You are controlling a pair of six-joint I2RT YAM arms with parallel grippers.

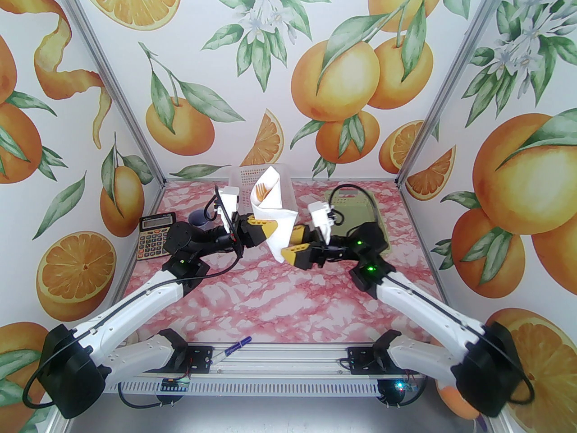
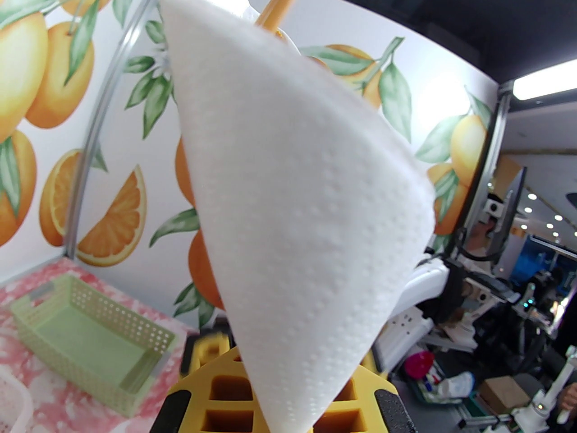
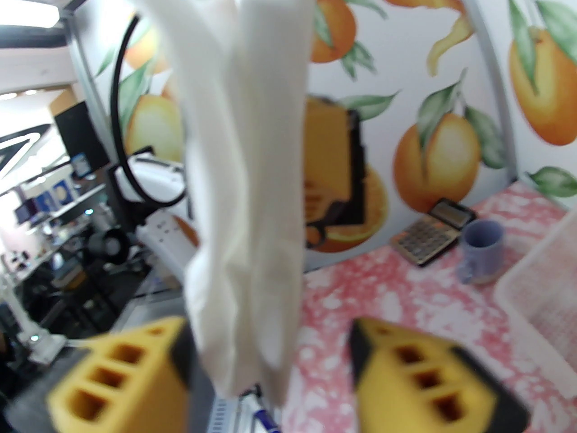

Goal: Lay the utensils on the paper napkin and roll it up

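Near edge: a slim blue pen (image 1: 235, 345) lies on the rail beside the pink marble-patterned table (image 1: 252, 296).

Mid-table, raised: the left gripper (image 1: 269, 232) is clamped tight on the lower end of the paper napkin (image 1: 277, 223), a white dimple-embossed sheet wound into a loose cone. The right gripper (image 1: 295, 248) has its yellow honeycomb fingers (image 3: 135, 372) spread wide, with the napkin's tail hanging between them, ungripped.

An orange-brown fork (image 1: 261, 192) protrudes from the cone's upper mouth.

Beyond: a keyed calculator (image 1: 155, 235), a blue mug (image 1: 198, 219), a white perforated basket (image 1: 245, 181) and a green basket (image 1: 360, 214).
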